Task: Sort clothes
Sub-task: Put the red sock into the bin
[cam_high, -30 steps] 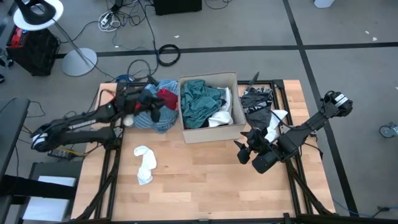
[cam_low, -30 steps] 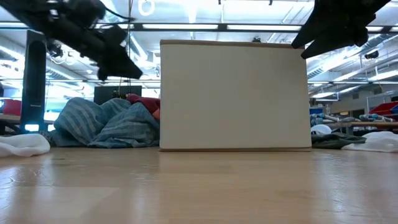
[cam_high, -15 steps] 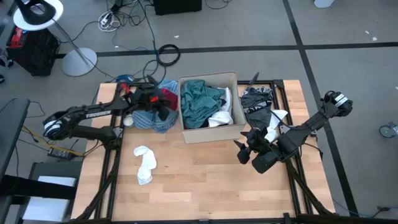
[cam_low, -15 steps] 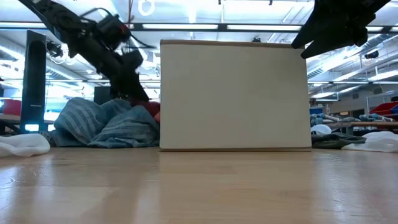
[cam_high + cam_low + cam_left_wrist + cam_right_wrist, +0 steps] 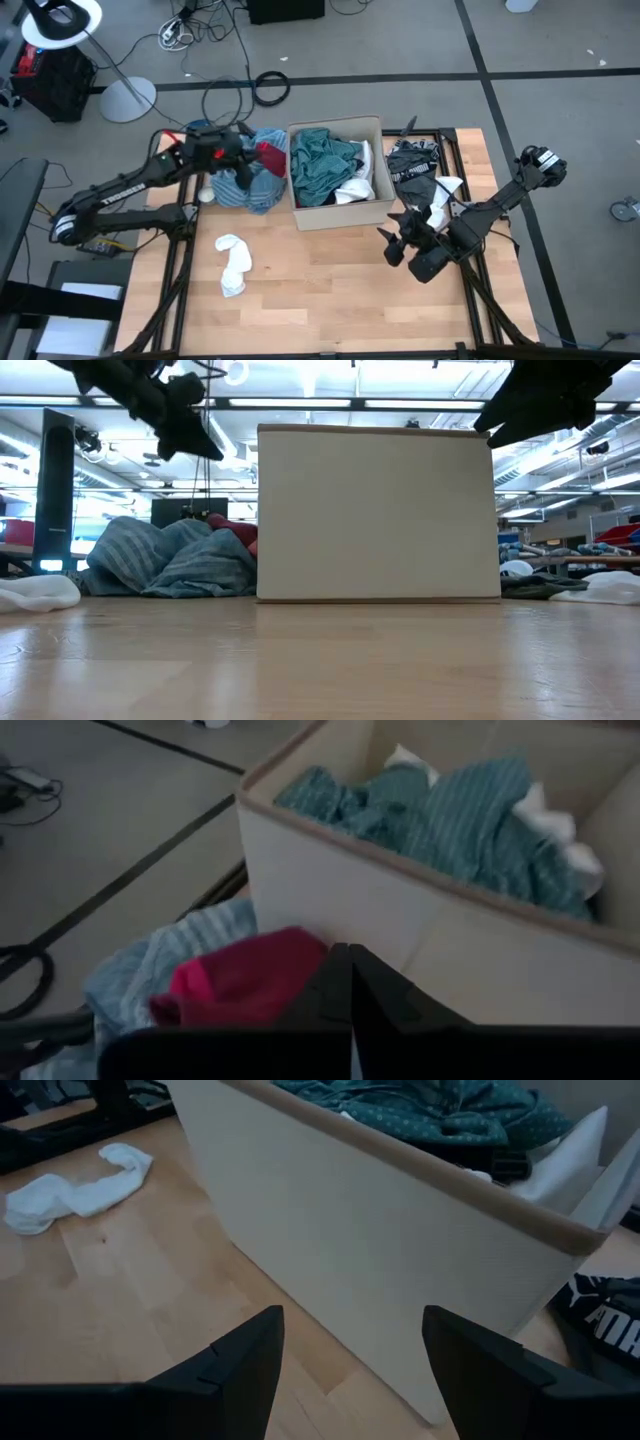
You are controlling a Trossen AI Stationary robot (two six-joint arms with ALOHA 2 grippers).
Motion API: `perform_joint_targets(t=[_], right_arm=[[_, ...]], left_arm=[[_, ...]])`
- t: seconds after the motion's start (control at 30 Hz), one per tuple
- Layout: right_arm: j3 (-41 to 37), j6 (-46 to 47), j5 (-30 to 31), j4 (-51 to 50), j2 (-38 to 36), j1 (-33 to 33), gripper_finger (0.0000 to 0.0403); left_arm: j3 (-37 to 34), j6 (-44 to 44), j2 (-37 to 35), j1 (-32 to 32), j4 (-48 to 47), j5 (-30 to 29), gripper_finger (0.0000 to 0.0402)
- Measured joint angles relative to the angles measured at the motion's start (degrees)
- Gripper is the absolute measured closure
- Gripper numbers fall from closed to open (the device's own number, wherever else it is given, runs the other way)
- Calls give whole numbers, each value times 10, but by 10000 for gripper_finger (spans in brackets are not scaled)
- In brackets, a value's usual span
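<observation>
A pile of light-blue clothes [image 5: 245, 185] lies on the table against the left wall of the cardboard box [image 5: 340, 212]. A red garment [image 5: 268, 156] lies on top of the pile. My left gripper [image 5: 240, 157] is shut with nothing in it. It hangs above the pile [image 5: 170, 565], and in the left wrist view the red garment [image 5: 240, 985] shows just beyond the shut fingers [image 5: 348, 970]. Teal and white clothes [image 5: 322, 165] fill the box. My right gripper [image 5: 398, 238] hovers open over the table in front of the box's near right corner [image 5: 430, 1330].
A white garment [image 5: 234, 265] lies on the bare wood near the table's left front. Black-and-white patterned clothes [image 5: 415, 165] and a white piece [image 5: 440, 205] lie right of the box. Bare wood [image 5: 330, 290] stretches across the near half of the table.
My left gripper dipped toward the red garment on the pile, then rose and drew back a little toward the table's left edge. The red garment and the blue pile lie where they were. My right gripper has hardly moved.
</observation>
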Motion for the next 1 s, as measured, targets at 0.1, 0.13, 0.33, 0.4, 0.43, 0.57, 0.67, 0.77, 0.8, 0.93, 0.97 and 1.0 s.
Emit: perform_joint_targets(t=[0.1, 0.13, 0.33, 0.4, 0.43, 0.57, 0.67, 0.77, 0.8, 0.93, 0.97, 1.0], right_arm=[[0, 0, 1, 1, 0, 0, 163], [0, 0, 1, 1, 0, 0, 163], [0, 0, -2, 2, 0, 0, 163], [0, 0, -2, 2, 0, 0, 163], [0, 0, -2, 2, 0, 0, 163], [0, 0, -4, 2, 0, 0, 163], [0, 0, -4, 2, 0, 0, 163], [0, 0, -4, 2, 0, 0, 163], [0, 0, -4, 3, 0, 0, 163], [0, 0, -5, 4, 0, 0, 163], [0, 0, -4, 4, 0, 0, 163], [0, 0, -4, 4, 0, 0, 163]], left_arm=[[-20, 0, 18, 0, 41, 8, 392], [-25, -5, 24, 0, 45, 9, 387], [-31, -43, 66, 1, 101, -10, 328], [-31, -41, 81, 1, 130, -26, 296], [-31, -35, 89, 1, 138, -36, 280], [-31, -15, 124, 1, 157, -49, 225], [-31, -14, 157, 1, 158, -66, 207], [-31, -6, 197, 1, 164, -66, 205], [-31, -3, 209, 1, 165, -67, 205], [-31, -2, 252, 1, 176, -81, 205], [-31, -3, 263, 1, 176, -81, 205], [-31, -3, 272, 1, 173, -82, 206]])
